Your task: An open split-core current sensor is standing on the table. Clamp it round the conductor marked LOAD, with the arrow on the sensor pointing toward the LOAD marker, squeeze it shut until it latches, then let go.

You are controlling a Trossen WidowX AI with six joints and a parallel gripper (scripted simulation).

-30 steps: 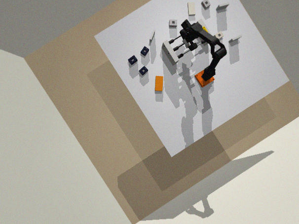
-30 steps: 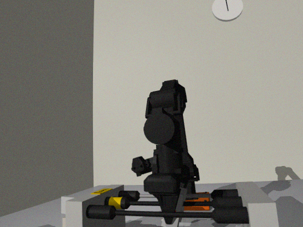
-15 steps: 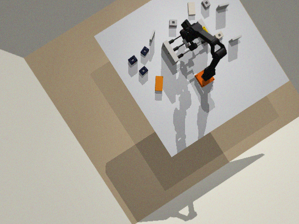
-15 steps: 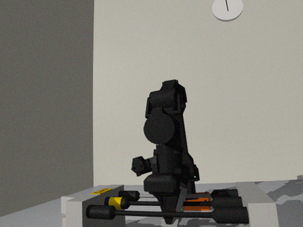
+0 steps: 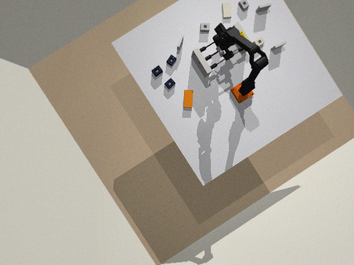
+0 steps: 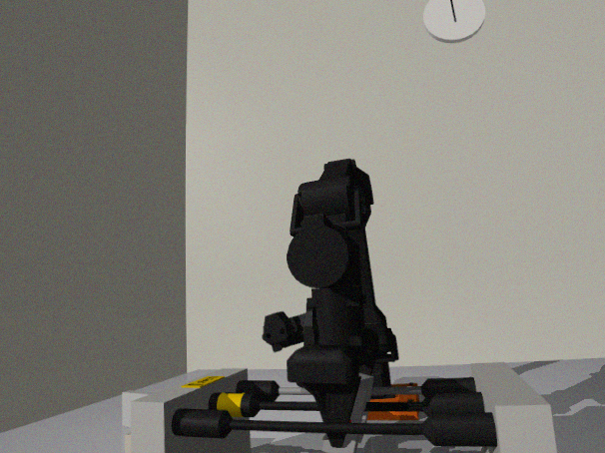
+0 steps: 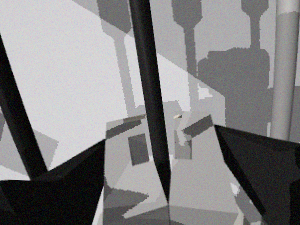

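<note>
One black claw (image 5: 226,52) (image 6: 337,442) (image 7: 160,137) grips the pale sensor (image 7: 200,168) from both sides, placing it around the middle conductor (image 6: 302,406) (image 7: 150,78) between two blocks above the bench (image 5: 284,79), apparently to press it shut.

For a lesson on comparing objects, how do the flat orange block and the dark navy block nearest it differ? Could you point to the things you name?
The flat orange block (image 5: 188,98) is bright orange, while the dark navy block (image 5: 167,84) is nearly black-blue. The orange block is oblong and larger; the navy one is smaller and squarish. The orange block's top looks plain, whereas the navy block has a pale square at its centre. Both lie apart from the arm.
</note>
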